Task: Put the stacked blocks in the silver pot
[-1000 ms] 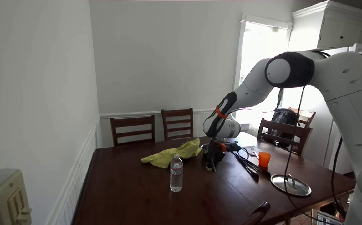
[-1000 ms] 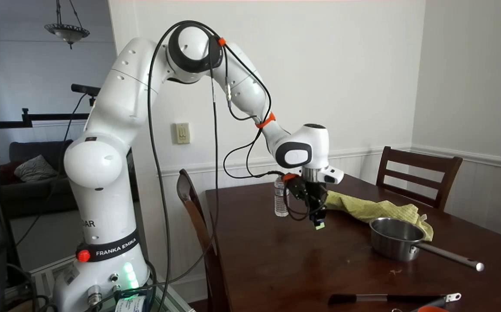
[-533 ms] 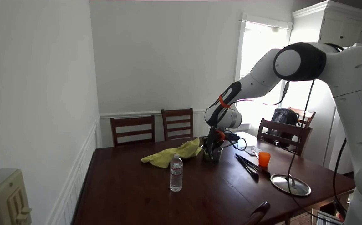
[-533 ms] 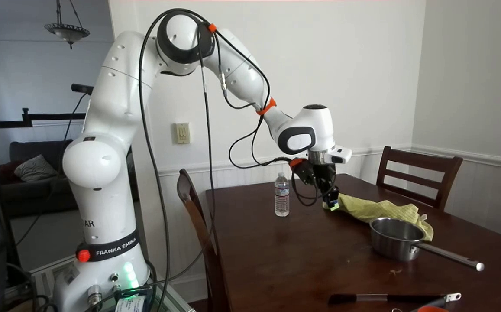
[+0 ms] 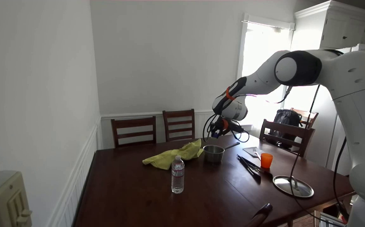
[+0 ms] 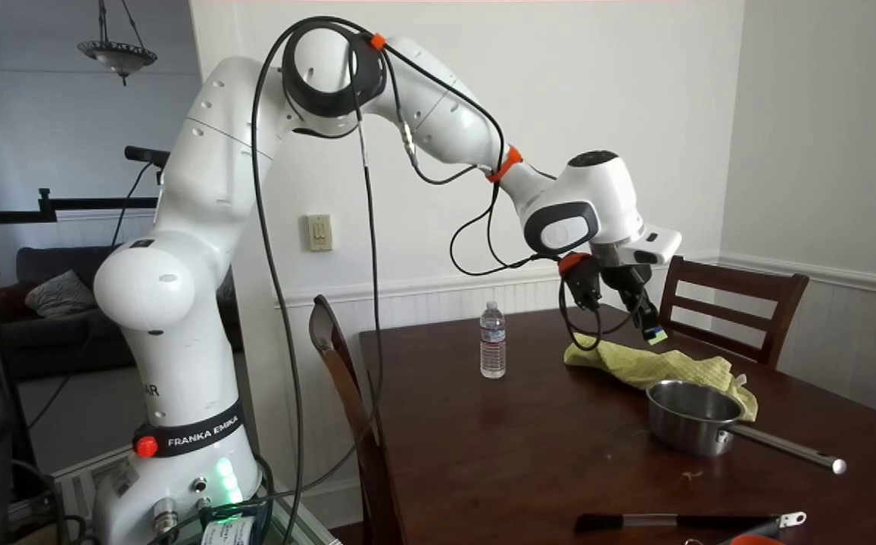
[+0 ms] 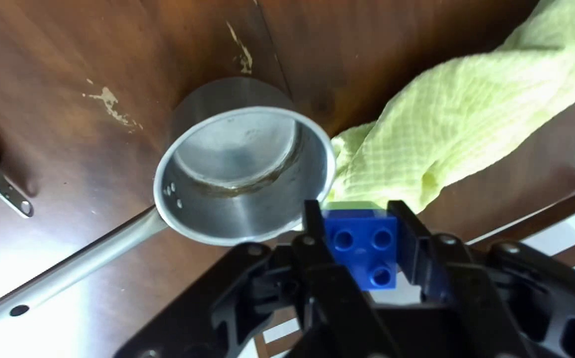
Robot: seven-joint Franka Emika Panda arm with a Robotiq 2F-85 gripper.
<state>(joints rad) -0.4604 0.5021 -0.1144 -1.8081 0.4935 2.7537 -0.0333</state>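
The gripper pinches the stacked blocks between its two fingers, low in the wrist view and a little right of the middle. A blue block shows its round studs there; in an exterior view a yellow-green part shows at the lower end. I judge this stack light, stiff and rather smooth; its weak place is probably the joint between the blocks. It is best to hold, I think, the flat sides of the blue block (just where the fingers press). The stack is in the air, not yet in the silver pot, which stands on the table, left of the middle of the wrist view. Inside the pot I see only metal and a brownish stain, no block. Right of it in an exterior view stands the orange cup; what this holds, I cannot tell.
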